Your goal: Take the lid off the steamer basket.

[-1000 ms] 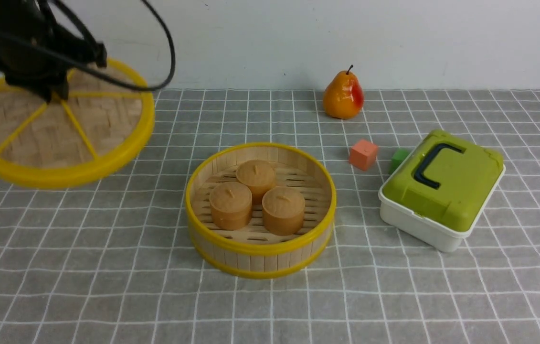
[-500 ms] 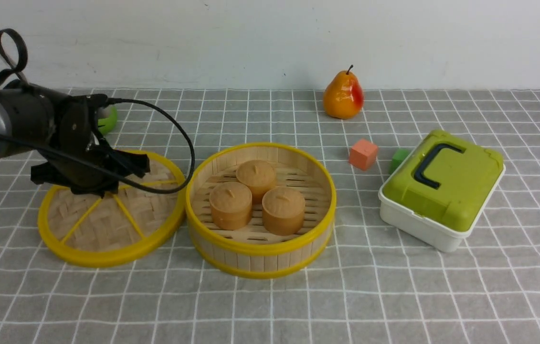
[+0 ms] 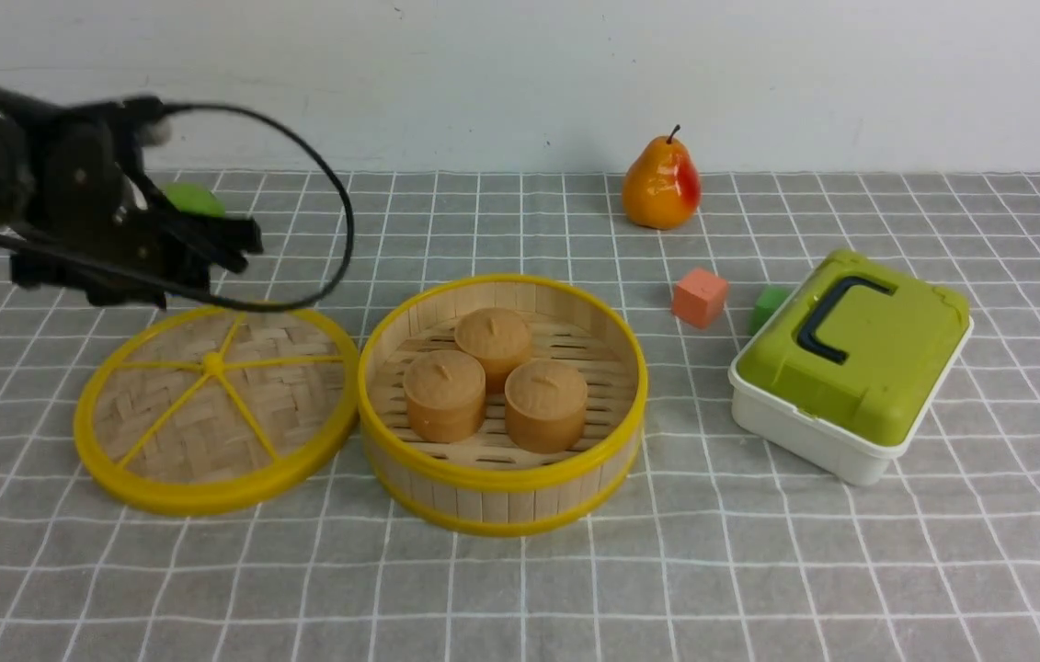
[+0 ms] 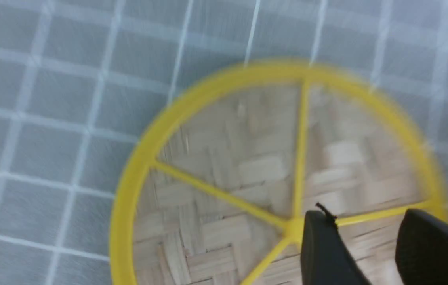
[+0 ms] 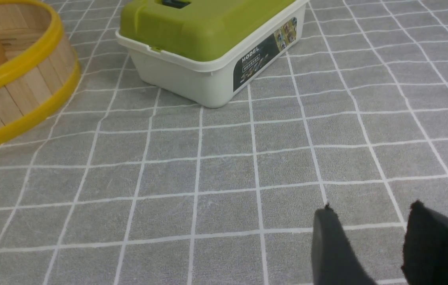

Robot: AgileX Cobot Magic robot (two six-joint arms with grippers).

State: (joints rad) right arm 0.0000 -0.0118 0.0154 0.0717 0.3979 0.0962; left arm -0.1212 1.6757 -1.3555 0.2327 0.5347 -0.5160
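The tablecloth (image 3: pixel 759 570) is grey with a grid of thin white lines. The lid (image 3: pixel 188 441) is tan woven bamboo in a herringbone pattern, with a yellow rim and yellow spokes. The steamer basket (image 3: pixel 501 501) has pale tan slats between two yellow bands. The three cakes (image 3: pixel 545 405) inside it are orange-brown. The pear (image 3: pixel 661 188) is orange-yellow with a red patch. The pink cube (image 3: pixel 700 297) is salmon, and the green cube (image 3: pixel 768 306) is darker than the olive-green cover (image 3: pixel 887 368) of the white box (image 3: pixel 814 437). The handle (image 3: pixel 816 324) on the cover is dark. At far left is a light green object (image 3: pixel 193 198), half hidden, perhaps with a glossy surface.
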